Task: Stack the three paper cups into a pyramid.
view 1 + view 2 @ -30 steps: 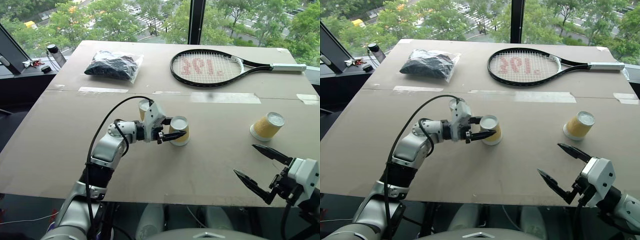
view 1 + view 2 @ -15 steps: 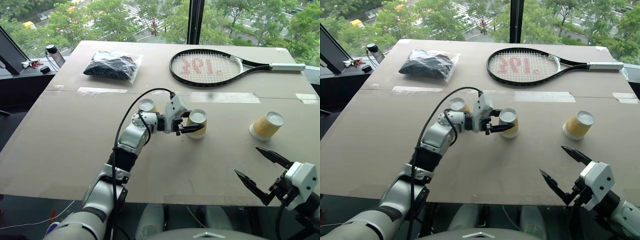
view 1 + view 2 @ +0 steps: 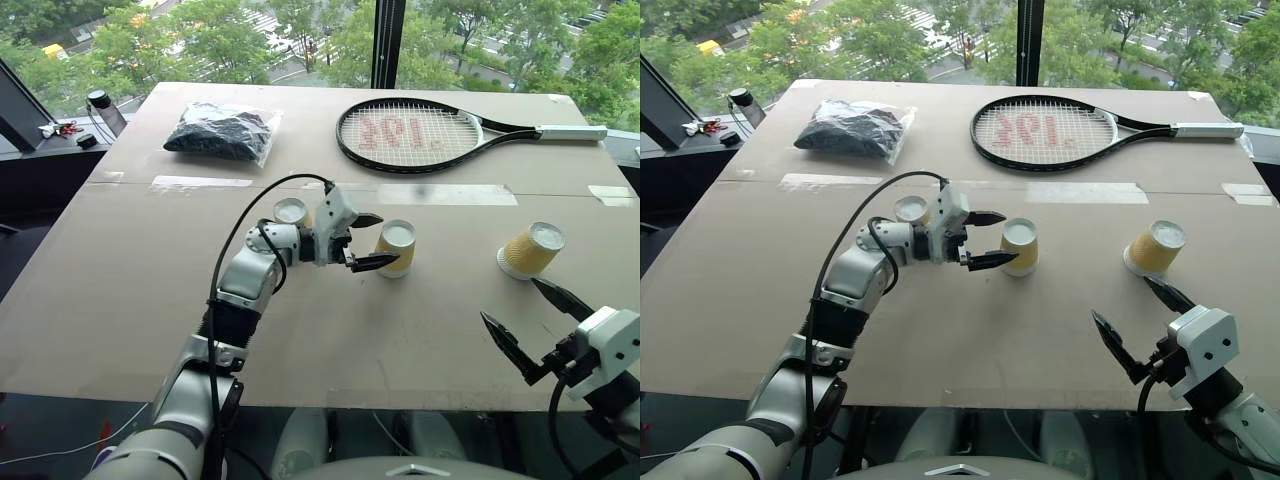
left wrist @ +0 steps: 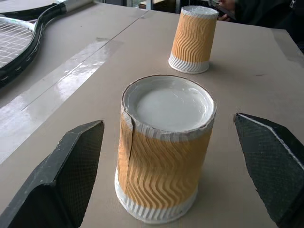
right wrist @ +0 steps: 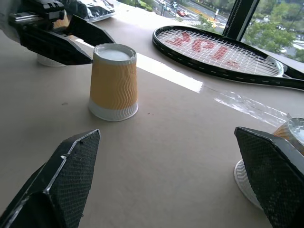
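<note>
Three yellow-orange paper cups stand upside down on the brown table (image 3: pixel 150 290). The middle cup (image 3: pixel 396 248) sits between the spread fingers of my left gripper (image 3: pixel 372 240), which is open and not touching it; the left wrist view shows this cup (image 4: pixel 164 156) close up. Another cup (image 3: pixel 291 212) stands just behind my left wrist. The third cup (image 3: pixel 533 250) is at the right, just beyond my right gripper (image 3: pixel 512 302), which is open and holds nothing. In the right wrist view the middle cup (image 5: pixel 114 80) stands ahead and the right one (image 5: pixel 290 135) is cut by the picture's edge.
A tennis racket (image 3: pixel 420 135) lies at the far right of the table and a black bag in clear plastic (image 3: pixel 222 132) at the far left. Strips of clear tape (image 3: pixel 445 195) run across the middle. The table's near edge is under my right gripper.
My left gripper carried the middle cup to the right, then opened and let it go; the cup now stands on the table. The right gripper edged forward, staying open.
</note>
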